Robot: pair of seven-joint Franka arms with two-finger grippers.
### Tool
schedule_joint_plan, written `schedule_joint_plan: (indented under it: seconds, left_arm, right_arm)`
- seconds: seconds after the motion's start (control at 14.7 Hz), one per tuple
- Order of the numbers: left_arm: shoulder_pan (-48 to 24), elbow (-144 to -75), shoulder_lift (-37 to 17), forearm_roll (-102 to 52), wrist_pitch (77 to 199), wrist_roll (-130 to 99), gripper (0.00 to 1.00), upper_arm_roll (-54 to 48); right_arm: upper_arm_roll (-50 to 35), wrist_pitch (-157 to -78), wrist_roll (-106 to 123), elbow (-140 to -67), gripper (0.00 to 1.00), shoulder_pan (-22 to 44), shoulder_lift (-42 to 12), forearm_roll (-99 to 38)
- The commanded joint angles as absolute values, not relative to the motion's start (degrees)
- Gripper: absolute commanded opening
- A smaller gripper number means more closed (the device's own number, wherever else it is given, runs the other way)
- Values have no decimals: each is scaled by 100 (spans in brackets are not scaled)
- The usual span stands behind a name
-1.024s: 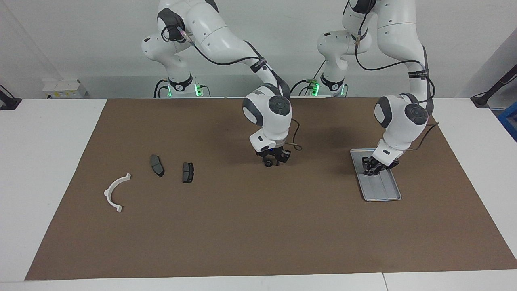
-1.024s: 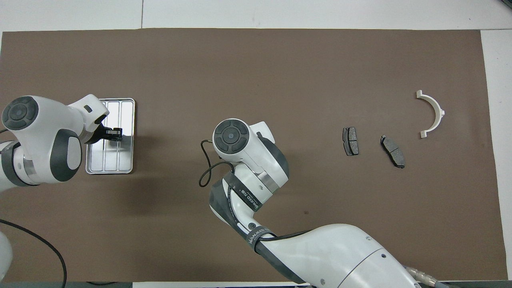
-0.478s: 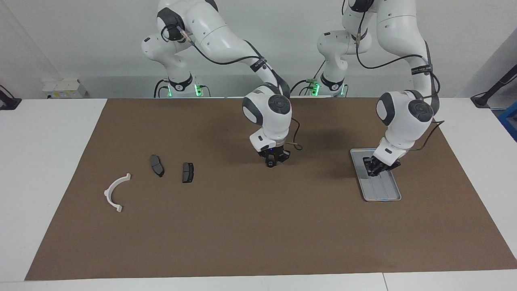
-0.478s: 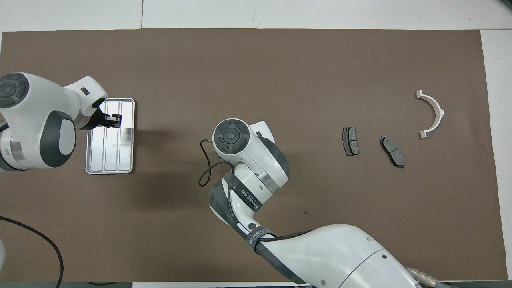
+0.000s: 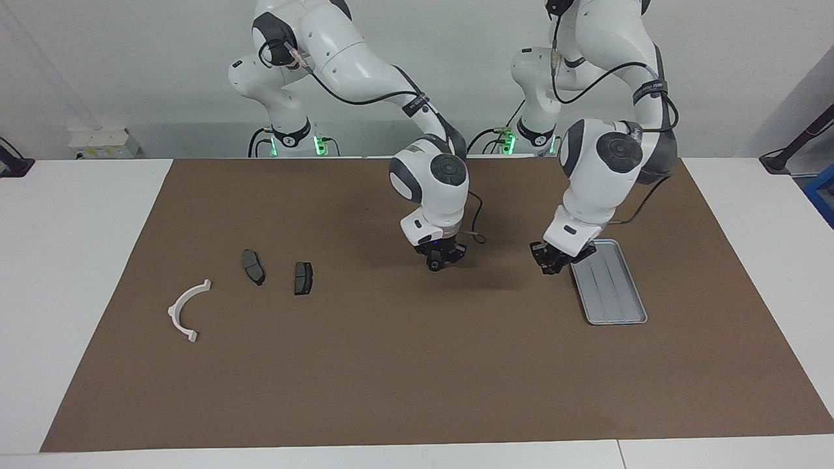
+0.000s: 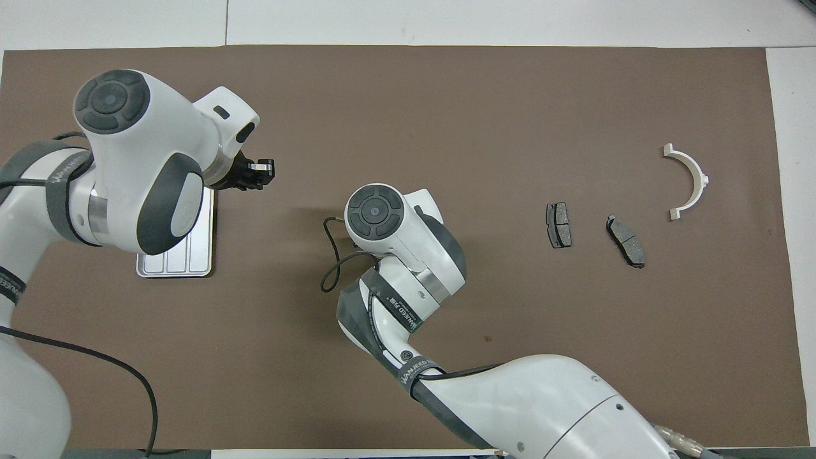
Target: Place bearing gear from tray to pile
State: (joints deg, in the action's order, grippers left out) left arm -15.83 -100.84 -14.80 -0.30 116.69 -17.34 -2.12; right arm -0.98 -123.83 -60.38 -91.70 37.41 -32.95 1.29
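The silver tray (image 5: 612,293) (image 6: 191,261) lies on the brown mat at the left arm's end, with nothing showing in it. My left gripper (image 5: 549,266) (image 6: 260,173) hangs over the mat just off the tray's rim, on the side toward the table's middle. It is shut on a small light piece, the bearing gear (image 6: 262,167), which is mostly hidden by the fingers. My right gripper (image 5: 436,264) is down, part open, at the mat's middle, and in the overhead view its wrist covers it. The pile sits at the right arm's end: a white arc (image 5: 184,309) (image 6: 692,182) and two dark pads (image 5: 253,267) (image 5: 303,277).
The brown mat (image 5: 391,378) covers most of the white table. Bare mat lies between the right gripper and the pile. A loose cable loop (image 6: 331,268) hangs by the right wrist. A small white box (image 5: 104,142) stands off the mat near the robots.
My left gripper has risen out of the tray and swung off it toward the table's middle. The right gripper's fingers have drawn together while it stayed in place.
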Motion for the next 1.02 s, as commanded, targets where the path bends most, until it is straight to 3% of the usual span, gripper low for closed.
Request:
schedule_joint_plan:
  seconds: [0.0, 0.2, 0.41, 0.68, 0.96]
  left_arm:
    - [-1626, -9923, -1591, 35, 11514, -1863, 0, -123]
    - [-1748, -9993, -1582, 132, 11514, -2072, 0, -123]
    - [-2432, -10221, -1529, 132, 11628, -2941, 0, -132]
    - [-3251, -10616, -1512, 123, 12136, -3909, 0, -141]
    - [-3551, -10819, -1766, 123, 12883, -4394, 0, -149]
  right_arm:
    - [-141, -11973, -5505, -9282, 0, 3228, -2735, 88]
    - [-149, -10893, -3995, -8835, 0, 2507, -2260, 70]
    - [-114, -10302, -1942, -8482, 0, 1525, -2022, 105]
    - [-114, -10677, 620, -8604, 0, 21, -2056, 132]
    - [-97, -11371, 694, -8981, 0, -290, -2302, 176]
